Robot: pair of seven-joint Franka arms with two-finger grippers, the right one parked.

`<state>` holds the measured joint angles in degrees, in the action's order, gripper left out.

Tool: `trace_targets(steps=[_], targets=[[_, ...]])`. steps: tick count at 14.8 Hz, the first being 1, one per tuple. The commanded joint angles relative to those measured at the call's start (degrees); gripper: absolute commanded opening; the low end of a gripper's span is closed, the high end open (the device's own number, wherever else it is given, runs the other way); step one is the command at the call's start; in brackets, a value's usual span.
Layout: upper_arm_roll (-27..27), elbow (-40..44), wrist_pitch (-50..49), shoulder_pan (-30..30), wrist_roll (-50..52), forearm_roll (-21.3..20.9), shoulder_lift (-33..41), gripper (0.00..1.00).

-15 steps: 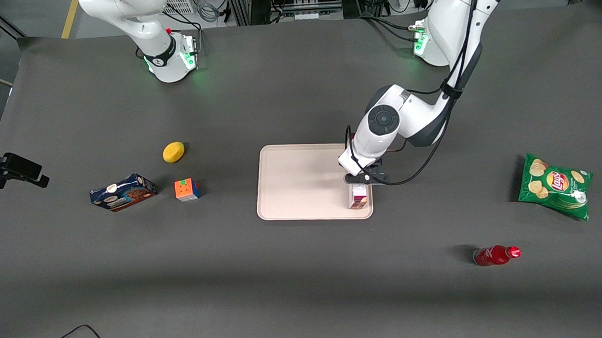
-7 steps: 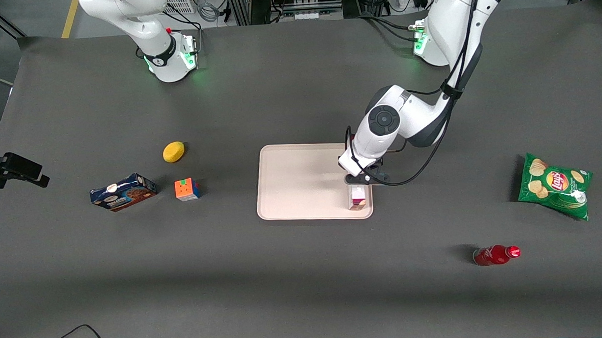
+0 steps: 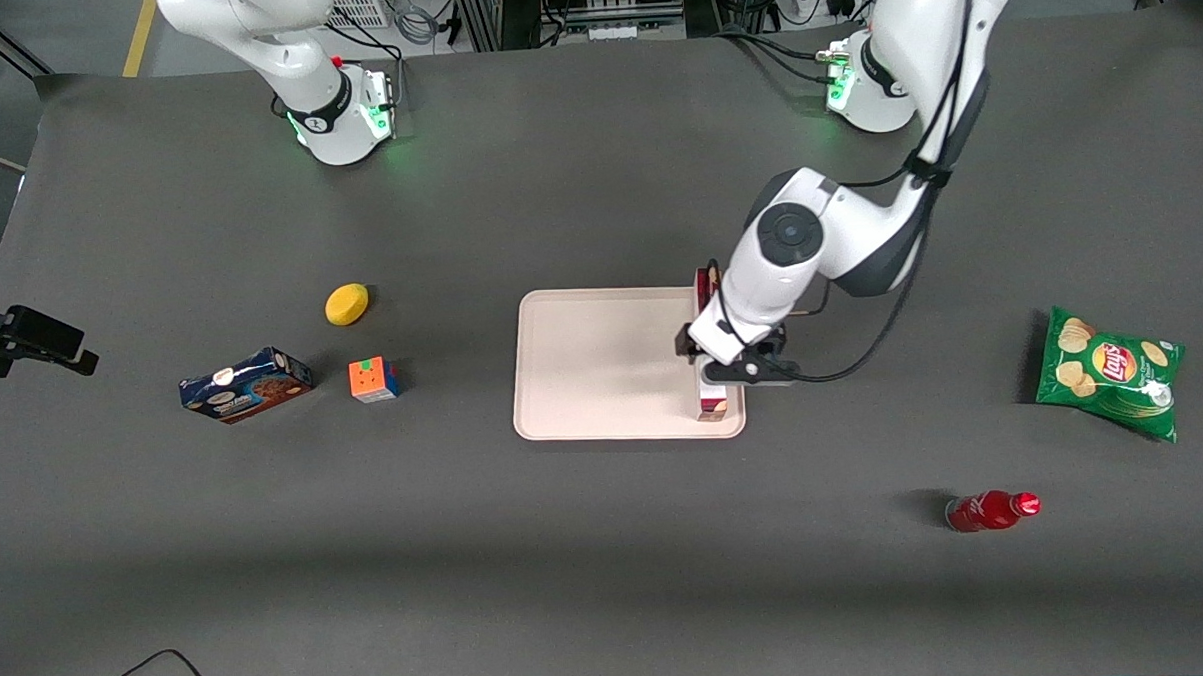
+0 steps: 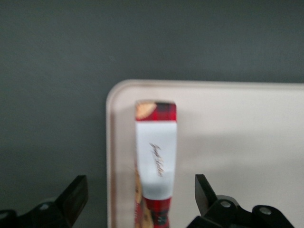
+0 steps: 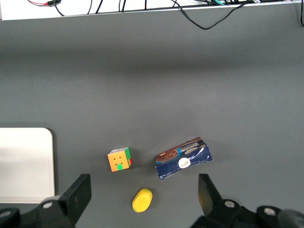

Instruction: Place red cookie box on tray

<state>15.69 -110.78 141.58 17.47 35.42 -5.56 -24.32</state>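
Note:
The red cookie box [image 3: 713, 404] lies flat on the tray [image 3: 602, 363], along the rim nearest the working arm's end of the table. Its plaid end and white label [image 4: 156, 161] show in the left wrist view, on the pale tray [image 4: 247, 123] close to a rounded corner. My gripper [image 3: 724, 359] hovers directly over the box and hides its middle from the front camera. The gripper [image 4: 140, 190] is open. One black fingertip [image 4: 76, 194] stands off each long side of the carton, and neither touches it.
Toward the parked arm's end lie a dark blue cookie box [image 3: 246, 384], a colour cube [image 3: 374, 379] and a yellow lump [image 3: 346, 304]. Toward the working arm's end lie a green chips bag [image 3: 1109, 371] and a red bottle [image 3: 990, 511] nearer the front camera.
The working arm's wrist has shifted toward its own end of the table and slightly nearer the camera. The box's end farther from the camera now shows past the arm.

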Motion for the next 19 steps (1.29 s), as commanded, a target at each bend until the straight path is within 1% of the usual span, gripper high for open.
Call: trace_targets(steps=[1,2,4,6,7,9,10,11,14,16,19], targets=[[-6.79,3.97,-10.59,-0.86,-9.63,0.37,8.58,1.0],[-8.47,7.12,-15.15,-1.12,-13.15,1.07,9.72,1.0],[-10.41,12.93,-26.21,-2.7,-17.82,4.83,13.14,1.0],[-13.04,16.81,-34.41,-3.06,-21.51,4.42,15.96,1.0],[-14.97,17.08,-36.53,-3.15,-24.4,4.41,17.71,1.0],[-19.45,16.91,-38.91,-3.15,-32.39,4.5,21.14,1.0],[-21.73,16.91,-40.41,-3.5,-36.0,5.2,22.38,1.0],[-23.06,16.65,-40.6,-4.28,-37.69,5.47,23.87,1.0],[-23.51,16.03,-42.69,-7.18,-38.05,5.21,26.95,1.0],[-24.65,15.86,-44.02,-7.46,-38.14,5.03,27.14,1.0],[-24.92,15.68,-44.11,-7.46,-38.14,4.5,27.14,1.0]])
